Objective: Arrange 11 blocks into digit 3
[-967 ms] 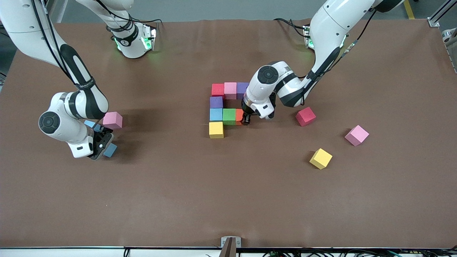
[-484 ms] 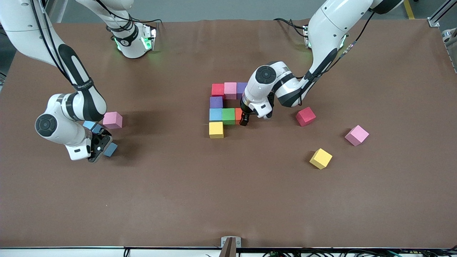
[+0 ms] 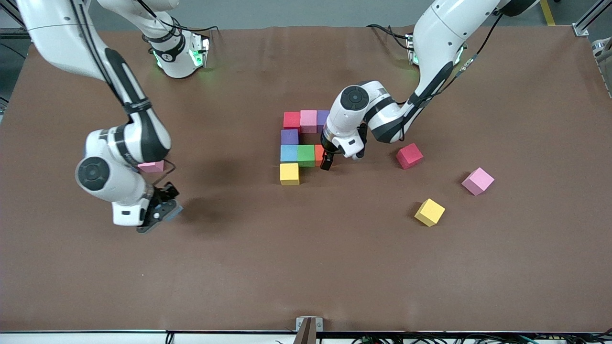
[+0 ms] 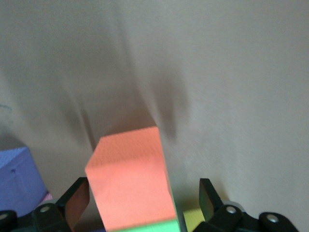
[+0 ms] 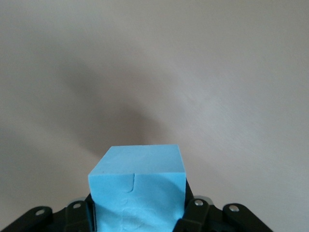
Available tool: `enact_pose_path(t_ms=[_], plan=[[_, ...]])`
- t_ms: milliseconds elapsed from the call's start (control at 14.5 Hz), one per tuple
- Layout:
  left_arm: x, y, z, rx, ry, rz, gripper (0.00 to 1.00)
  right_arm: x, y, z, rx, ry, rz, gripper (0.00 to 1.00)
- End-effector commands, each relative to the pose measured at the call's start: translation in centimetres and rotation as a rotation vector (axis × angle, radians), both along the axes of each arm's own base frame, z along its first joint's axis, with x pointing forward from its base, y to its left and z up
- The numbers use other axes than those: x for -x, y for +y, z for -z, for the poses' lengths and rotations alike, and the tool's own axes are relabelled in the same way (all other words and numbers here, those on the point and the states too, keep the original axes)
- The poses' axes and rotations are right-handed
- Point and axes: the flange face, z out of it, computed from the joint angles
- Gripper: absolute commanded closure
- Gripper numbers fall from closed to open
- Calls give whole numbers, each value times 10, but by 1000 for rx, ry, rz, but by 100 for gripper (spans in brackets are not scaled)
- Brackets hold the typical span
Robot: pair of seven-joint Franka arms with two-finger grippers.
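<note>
Eight blocks of the unfinished digit 3 [image 3: 306, 143] lie mid-bench, its bars running along the bench's length.
The matte cubes are red, pink and purple in the bar nearest the bases, then purple, then blue, green and an orange block [image 4: 130, 181], then yellow toward the front edge. The left pincer [image 3: 328, 160] straddles the orange block, fingers [image 4: 208, 195] released. The right pincer [image 3: 160, 212], over bare bench toward the right arm's end, is clenched on a blue block [image 5: 137, 186].

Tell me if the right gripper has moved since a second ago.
Yes. The right gripper, shut on a blue block, has risen and shifted nearer the front camera and toward the digit, away from the pink block.
</note>
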Motion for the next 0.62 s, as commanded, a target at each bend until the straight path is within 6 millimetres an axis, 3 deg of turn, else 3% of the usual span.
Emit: enact_pose_path(t_ms=[0,207,345,553], plan=[[5,-2,-54,-38,-68,17,0,-6,71,5,-13,8,183,73],[-10,0,-103,-88,-99,-11,0,-11,150,7,-19,11,375,73],[-28,2,-126,-130,-96,-29,0,-9,202,18,-37,5,486,73],[-71,40,-139,-178,-92,37,0,7,256,39,-61,24,574,73]])
